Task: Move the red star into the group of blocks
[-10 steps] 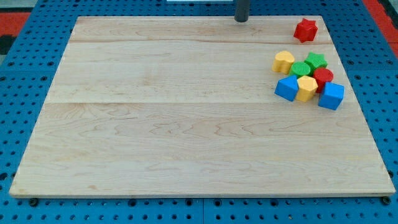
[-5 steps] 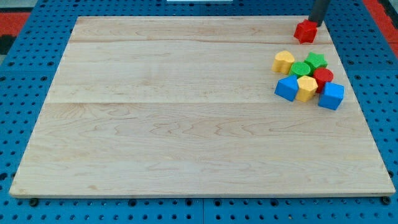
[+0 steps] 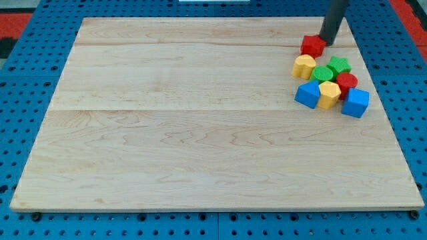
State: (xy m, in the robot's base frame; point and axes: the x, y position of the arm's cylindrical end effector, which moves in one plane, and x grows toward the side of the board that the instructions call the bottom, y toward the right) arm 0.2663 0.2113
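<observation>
The red star (image 3: 311,45) lies near the view's top right, touching or nearly touching the yellow block (image 3: 304,66) at the top of the group. My tip (image 3: 328,43) is just right of the red star, against it. The group holds a green block (image 3: 324,73), a green star (image 3: 339,65), a red block (image 3: 346,83), a second yellow block (image 3: 328,94), a blue block (image 3: 307,94) and a second blue block (image 3: 355,103).
The blocks sit on a light wooden board (image 3: 200,133) over a blue perforated base (image 3: 20,100). The board's right edge runs close past the group.
My tip moved from the top middle to the right, then down and left. It pushed the red star down-left to the top of the group.
</observation>
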